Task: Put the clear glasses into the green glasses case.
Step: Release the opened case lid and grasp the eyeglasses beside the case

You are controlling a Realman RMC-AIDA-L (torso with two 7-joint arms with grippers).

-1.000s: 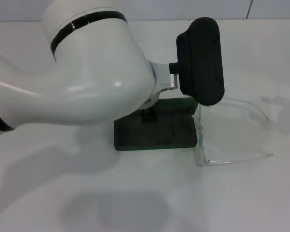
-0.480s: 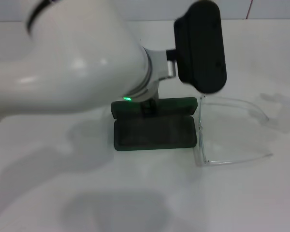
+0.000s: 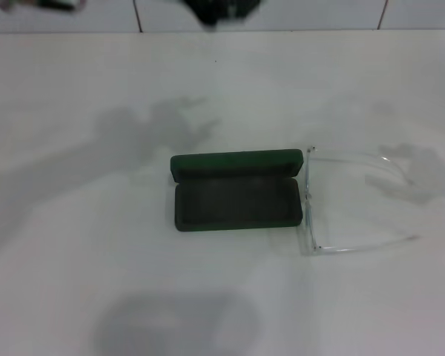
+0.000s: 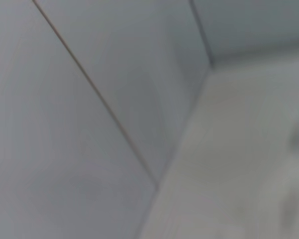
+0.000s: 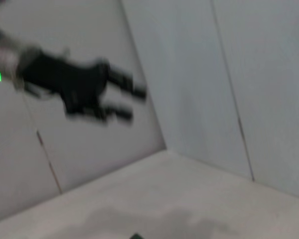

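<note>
The green glasses case (image 3: pixel 237 204) lies open in the middle of the white table, its lid (image 3: pixel 236 163) folded back on the far side and its dark lining bare. The clear glasses (image 3: pixel 308 215) rest on the table against the case's right end, with their thin arms reaching out to the right. My left gripper (image 3: pixel 222 9) is a dark blur high at the far edge, well clear of both. In the right wrist view that left gripper (image 5: pixel 127 103) hangs in the air before the wall, fingers (image 5: pixel 134 92) apart and holding nothing. My right gripper is out of view.
A grey panelled wall (image 3: pixel 319 13) runs along the far edge of the table (image 3: pixel 74 245). The left wrist view shows only wall panels (image 4: pixel 89 124) and a strip of tabletop.
The left arm, which hung low over the case and hid part of the table, has lifted up and back to the far edge. The case and glasses have not moved.
</note>
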